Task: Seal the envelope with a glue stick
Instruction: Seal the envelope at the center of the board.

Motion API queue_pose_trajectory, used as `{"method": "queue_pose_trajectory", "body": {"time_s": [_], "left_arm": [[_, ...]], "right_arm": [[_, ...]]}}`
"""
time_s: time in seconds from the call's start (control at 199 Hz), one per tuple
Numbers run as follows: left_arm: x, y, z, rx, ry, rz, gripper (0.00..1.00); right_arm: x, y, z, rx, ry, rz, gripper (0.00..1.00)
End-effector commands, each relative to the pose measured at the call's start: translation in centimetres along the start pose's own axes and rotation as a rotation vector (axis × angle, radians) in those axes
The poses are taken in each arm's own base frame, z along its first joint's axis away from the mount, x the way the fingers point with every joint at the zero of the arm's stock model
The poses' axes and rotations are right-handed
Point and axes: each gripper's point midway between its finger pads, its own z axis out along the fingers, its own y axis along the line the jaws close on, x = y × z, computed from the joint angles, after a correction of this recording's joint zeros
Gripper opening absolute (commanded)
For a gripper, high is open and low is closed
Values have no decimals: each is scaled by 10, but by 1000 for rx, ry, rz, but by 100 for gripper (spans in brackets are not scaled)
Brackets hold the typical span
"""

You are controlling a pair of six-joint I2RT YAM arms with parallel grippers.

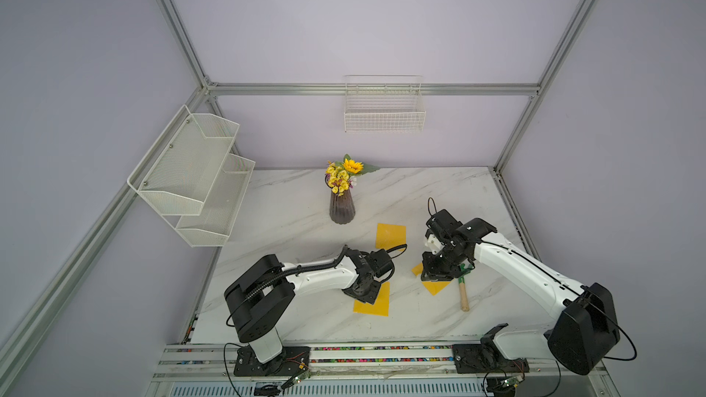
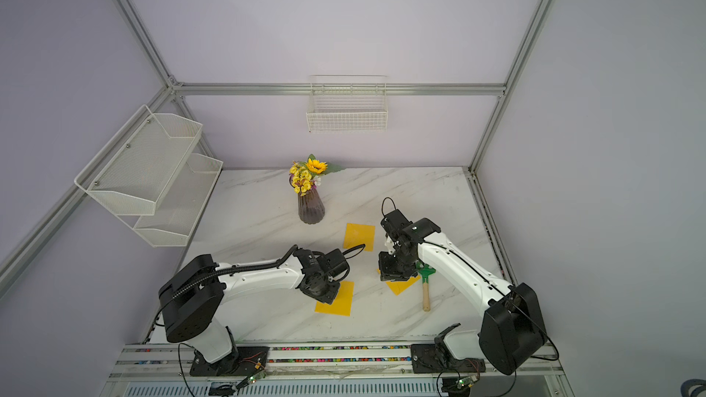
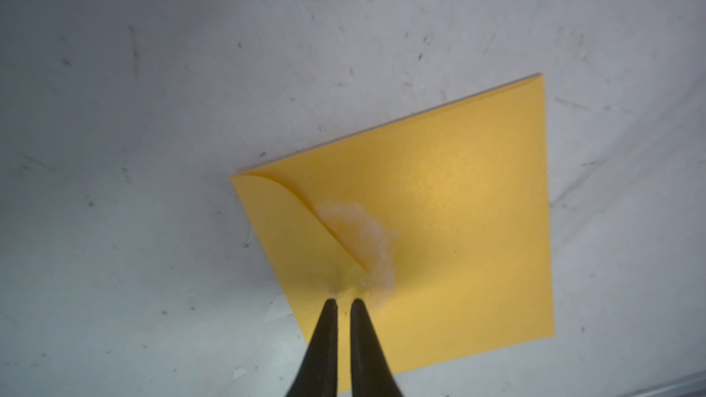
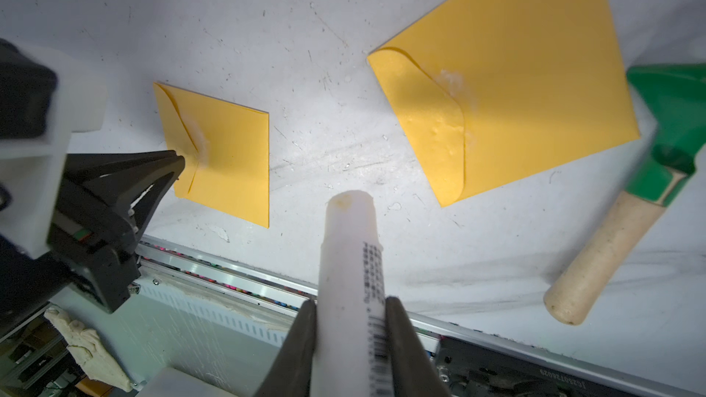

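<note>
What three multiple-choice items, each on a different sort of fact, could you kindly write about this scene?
1. How many yellow envelopes lie on the table? A two; B three; C five.
2. Where is the green rake? A lifted in the air; B on the table beside an envelope; C at the table's far edge.
3. What is the right claw doing? A open and empty; B shut on the rake; C shut on the glue stick.
B: three show in both top views. B: it lies flat next to one. C: its fingers clamp the glue stick.
</note>
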Motion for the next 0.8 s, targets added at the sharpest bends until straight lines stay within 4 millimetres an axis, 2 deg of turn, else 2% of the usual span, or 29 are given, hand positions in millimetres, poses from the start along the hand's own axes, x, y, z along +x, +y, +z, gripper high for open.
{"method": "queue_pose_trajectory", "body": {"time_s": [0.0, 0.075, 0.211, 0.366, 0.466, 0.552, 0.697, 0.797], "left_arm": [[-27, 9, -31, -7, -112, -8, 12], [-32, 11, -33, 4, -119, -14, 12], [-34, 8, -22, 26, -95, -6, 12], [-25, 0, 5, 56, -37, 0, 11], [-11, 0, 28, 61, 23, -10, 11], [-3, 1, 38, 56, 49, -16, 11], [-4, 6, 33, 37, 31, -14, 11], [-17, 7, 16, 32, -14, -11, 11]], "right_arm": [[-3, 3, -6, -15, -15, 9, 0], [-3, 2, -6, -16, -13, 10, 0], [-3, 3, -7, -16, -14, 12, 0], [0, 0, -6, -9, -13, 13, 0], [3, -1, -5, -8, -5, 17, 0], [5, -3, -6, -2, -4, 16, 0], [4, -3, -8, -3, -11, 16, 0], [4, -3, -9, -1, -9, 17, 0]]}}
